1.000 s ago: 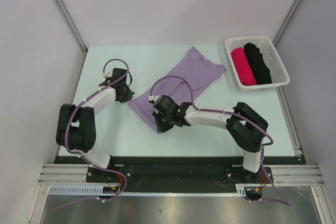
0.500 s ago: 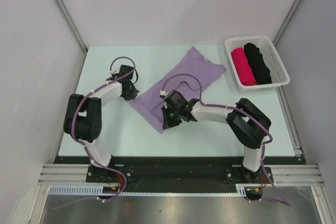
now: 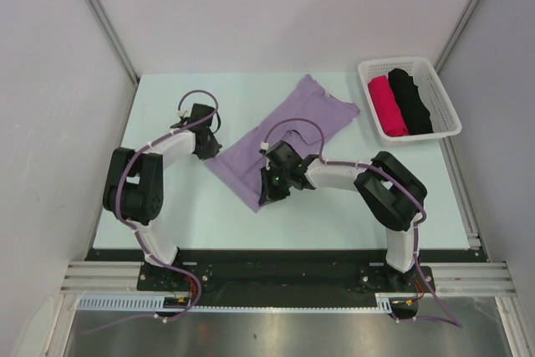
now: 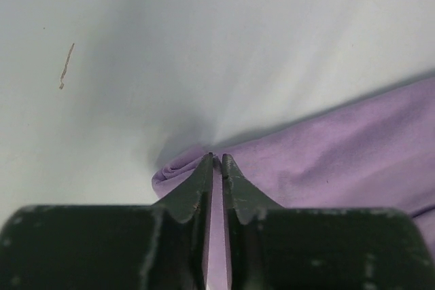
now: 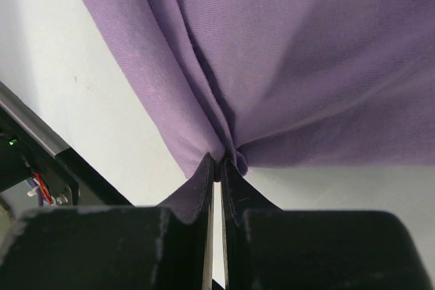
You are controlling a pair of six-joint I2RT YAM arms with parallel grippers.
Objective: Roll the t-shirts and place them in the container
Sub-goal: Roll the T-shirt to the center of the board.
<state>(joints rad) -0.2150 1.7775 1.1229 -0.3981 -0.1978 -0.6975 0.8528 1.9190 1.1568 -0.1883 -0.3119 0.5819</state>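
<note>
The t-shirt is soft, light and floppy. The left end effector and the right end effector each pinch a bottom corner.

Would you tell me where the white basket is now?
In the top view, the white basket sits at the far right corner of the table, right of the purple t-shirt.

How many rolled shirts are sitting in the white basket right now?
2. A pink roll lies in the left half of the basket, and a black roll lies beside it on the right. Anything beneath them would be hidden.
</note>
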